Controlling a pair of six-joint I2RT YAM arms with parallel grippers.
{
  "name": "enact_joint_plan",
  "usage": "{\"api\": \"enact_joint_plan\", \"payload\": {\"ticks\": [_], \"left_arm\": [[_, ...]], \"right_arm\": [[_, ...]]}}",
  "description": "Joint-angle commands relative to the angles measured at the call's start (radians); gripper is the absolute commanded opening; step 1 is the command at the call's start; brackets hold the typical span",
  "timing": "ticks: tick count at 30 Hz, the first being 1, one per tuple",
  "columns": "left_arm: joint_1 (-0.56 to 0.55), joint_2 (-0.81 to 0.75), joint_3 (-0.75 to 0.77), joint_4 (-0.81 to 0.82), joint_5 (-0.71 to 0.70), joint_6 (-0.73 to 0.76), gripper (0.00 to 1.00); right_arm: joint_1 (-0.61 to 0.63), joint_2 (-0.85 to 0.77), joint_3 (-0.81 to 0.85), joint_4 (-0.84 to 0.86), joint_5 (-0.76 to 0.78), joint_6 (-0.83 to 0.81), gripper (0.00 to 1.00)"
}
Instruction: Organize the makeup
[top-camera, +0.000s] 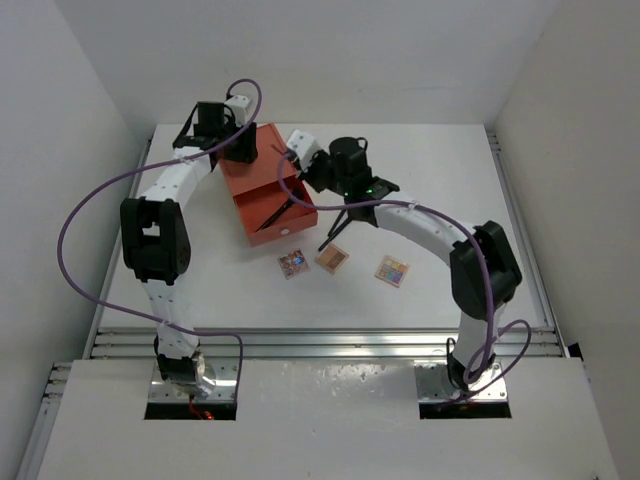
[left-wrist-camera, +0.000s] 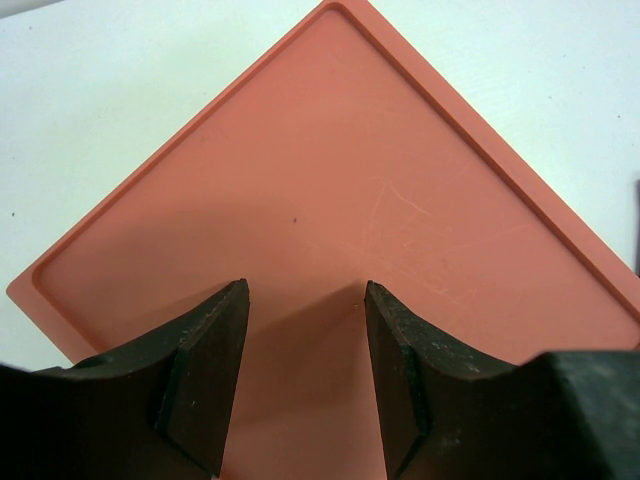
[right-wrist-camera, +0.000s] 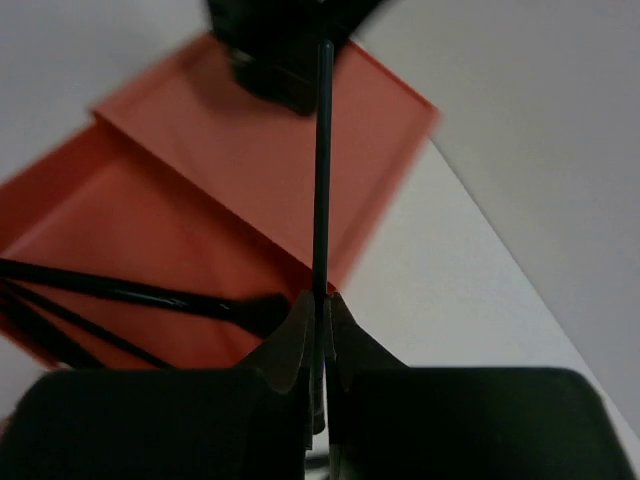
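My right claw (right-wrist-camera: 318, 318) clamps a thin makeup brush (right-wrist-camera: 323, 150) by its slim handle over the orange drawer box (right-wrist-camera: 200, 220); the brush likely handles light, stiff and slippery, while my left claw (left-wrist-camera: 305, 300) stands apart.

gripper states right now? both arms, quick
Left gripper: open, nothing between the fingers, over the orange box.
Right gripper: closed on a thin black brush.
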Motion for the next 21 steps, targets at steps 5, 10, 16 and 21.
{"api": "enact_joint_plan", "payload": {"ticks": [5, 10, 16, 21], "left_arm": [[0.02, 0.042, 0.003, -0.074, -0.003, -0.022, 0.56], [0.02, 0.042, 0.003, -0.074, -0.003, -0.022, 0.56], [0.02, 0.042, 0.003, -0.074, -0.003, -0.032, 0.56], [0.02, 0.042, 0.003, -0.074, -0.003, -0.032, 0.56]], "right_arm": [[0.066, 0.144, 0.109, -0.008, -0.323, -0.138, 0.0], [0.066, 0.157, 0.109, -0.126, -0.349, -0.199, 0.0], [0.065, 0.154, 0.097, -0.148, -0.303, -0.193, 0.07], [0.066, 0.149, 0.112, -0.074, -0.265, -0.093, 0.47]]}}
